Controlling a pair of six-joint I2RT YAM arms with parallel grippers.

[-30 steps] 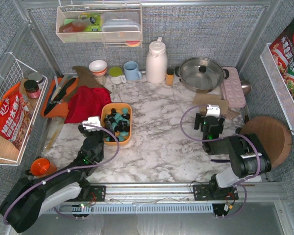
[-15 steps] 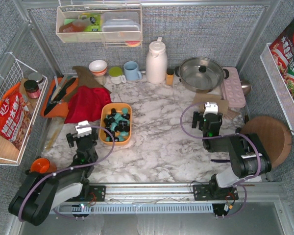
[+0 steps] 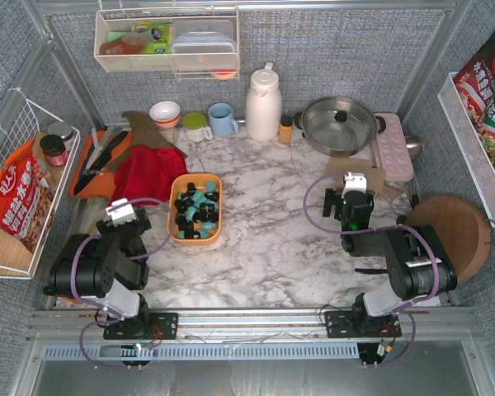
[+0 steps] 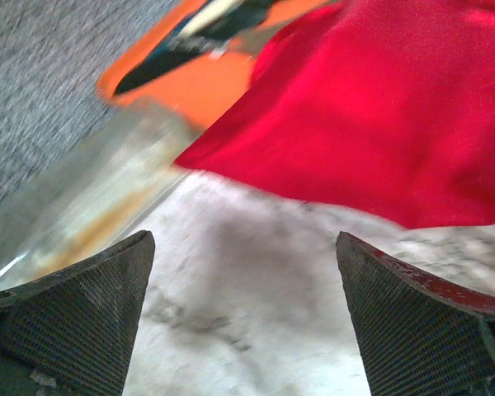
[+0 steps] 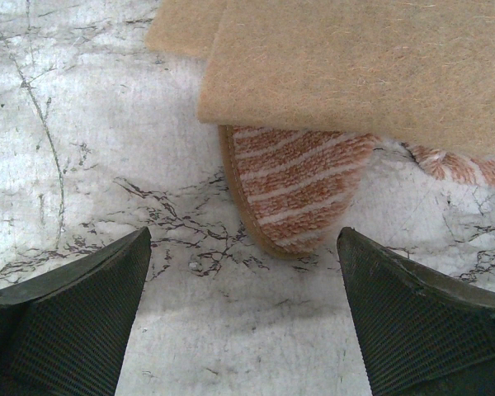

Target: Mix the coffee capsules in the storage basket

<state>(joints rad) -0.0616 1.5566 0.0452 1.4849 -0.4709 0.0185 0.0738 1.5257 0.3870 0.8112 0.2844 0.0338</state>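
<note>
You see black and teal coffee capsules point(image 3: 196, 208) in an orange storage basket point(image 3: 195, 241). The table point(image 3: 272, 247) is grey-veined white marble, the cloth point(image 3: 148, 175) red.

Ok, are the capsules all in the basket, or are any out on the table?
In. The top view shows the black and teal coffee capsules inside the storage basket rim; none show on the marble table around it.
</note>
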